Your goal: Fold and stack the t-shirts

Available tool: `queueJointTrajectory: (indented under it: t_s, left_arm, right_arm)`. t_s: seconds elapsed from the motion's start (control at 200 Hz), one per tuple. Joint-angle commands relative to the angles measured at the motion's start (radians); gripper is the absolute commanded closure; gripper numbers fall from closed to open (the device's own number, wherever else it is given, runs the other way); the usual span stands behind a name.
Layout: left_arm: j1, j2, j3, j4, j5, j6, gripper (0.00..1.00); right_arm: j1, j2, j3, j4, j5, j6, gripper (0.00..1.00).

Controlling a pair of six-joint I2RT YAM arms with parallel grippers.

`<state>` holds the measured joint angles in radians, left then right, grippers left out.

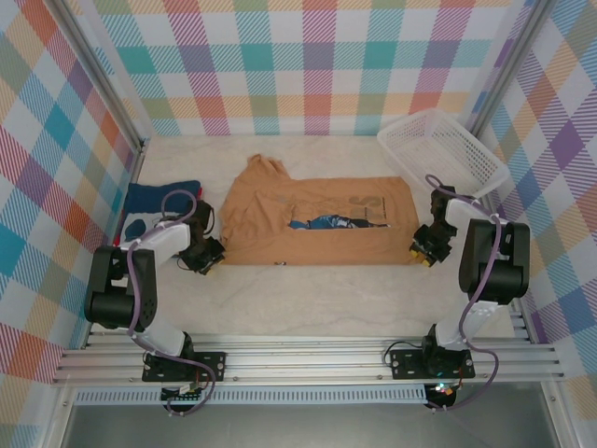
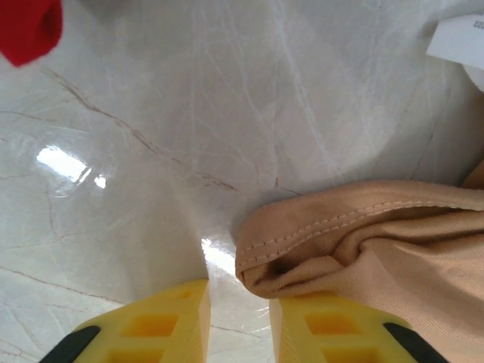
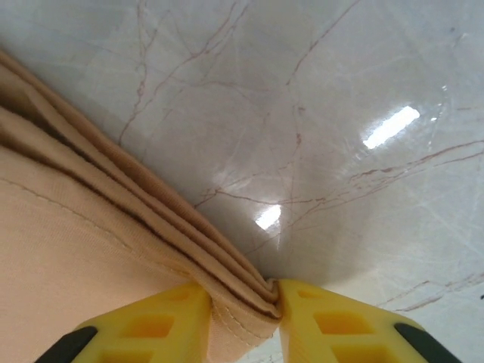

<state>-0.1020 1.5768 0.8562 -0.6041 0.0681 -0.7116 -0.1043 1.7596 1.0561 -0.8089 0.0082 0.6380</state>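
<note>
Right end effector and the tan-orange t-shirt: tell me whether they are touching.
Touching. In the right wrist view, the right end effector pinches the folded edge of the tan-orange t-shirt.

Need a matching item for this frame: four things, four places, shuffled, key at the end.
Things
1. tan-orange t-shirt
2. navy t-shirt
3. white mesh basket
4. right gripper

Places
A. far right corner of the table
B. at the tan-orange t-shirt's near right corner, cloth between its fingers
C. by the table's left edge
D. middle of the table, partly folded

Pairs: 1-D, 2-C, 3-A, 4-B
</note>
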Motion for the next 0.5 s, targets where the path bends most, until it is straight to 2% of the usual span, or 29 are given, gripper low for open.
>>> queueJointTrajectory:
  t_s: [0.0, 0.075, 0.17, 0.495]
  left_arm:
    - [0.002, -0.077, -0.012, 0.121, 0.063, -0.013, 0.74]
    - [0.001, -0.14, 0.018, 0.061, 0.049, -0.013, 0.71]
    - [0.012, -0.14, 0.034, -0.023, 0.022, 0.016, 0.66]
    - [0.032, 0.001, 0.042, -0.013, 0.018, 0.072, 0.7]
  right_arm:
    - [0.0, 0.04, 0.004, 0.019, -0.019, 0.011, 0.73]
    - [-0.001, 0.04, 0.01, 0.021, -0.017, 0.009, 0.73]
    - [0.0, 0.045, 0.016, 0.018, -0.018, 0.007, 0.76]
    - [0.007, 0.05, 0.047, -0.009, -0.016, -0.006, 0.76]
